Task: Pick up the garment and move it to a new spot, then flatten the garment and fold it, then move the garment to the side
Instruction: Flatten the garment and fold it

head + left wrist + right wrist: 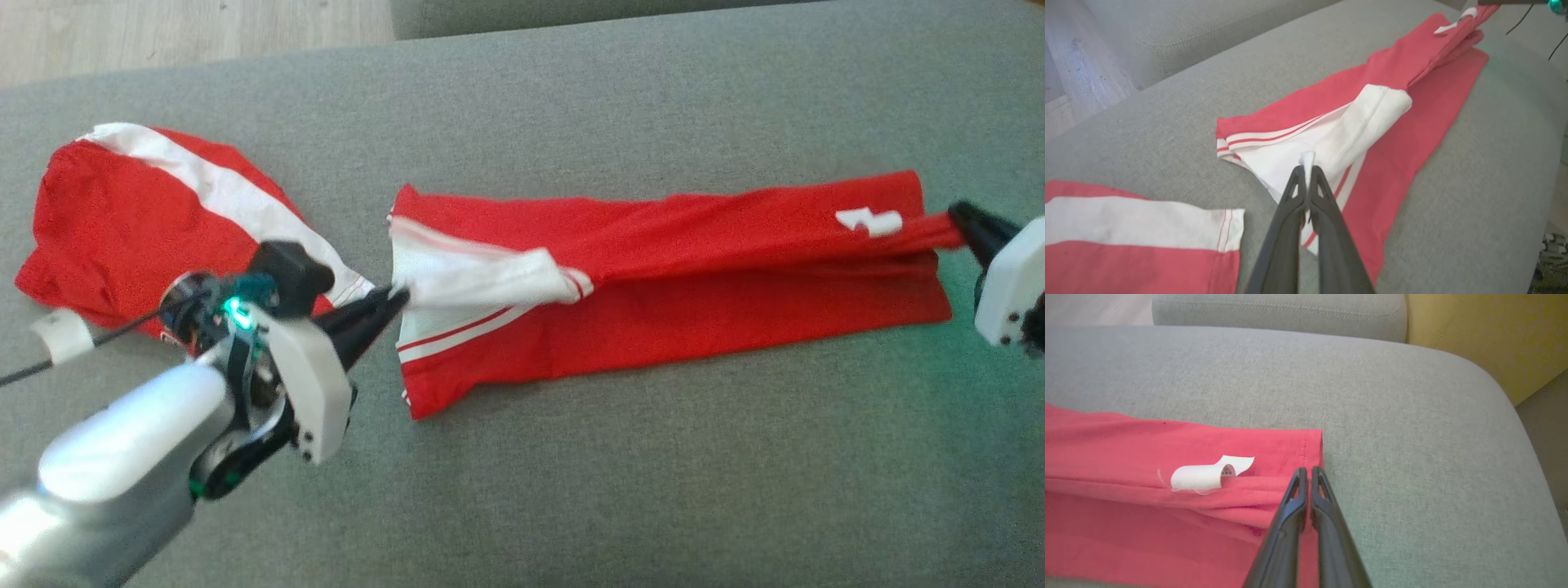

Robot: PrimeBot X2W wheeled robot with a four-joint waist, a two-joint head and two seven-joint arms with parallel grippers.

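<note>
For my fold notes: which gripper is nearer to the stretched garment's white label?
Right. The right gripper pinches the garment just beside the white label; the left gripper holds its opposite, white-striped end.

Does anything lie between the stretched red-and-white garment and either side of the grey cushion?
Yes, on the robot's left: a crumpled red garment with a white band lies just past the left gripper, apart from the stretched red-and-white garment. Past the right gripper, nothing visible lies on the grey cushion.
</note>
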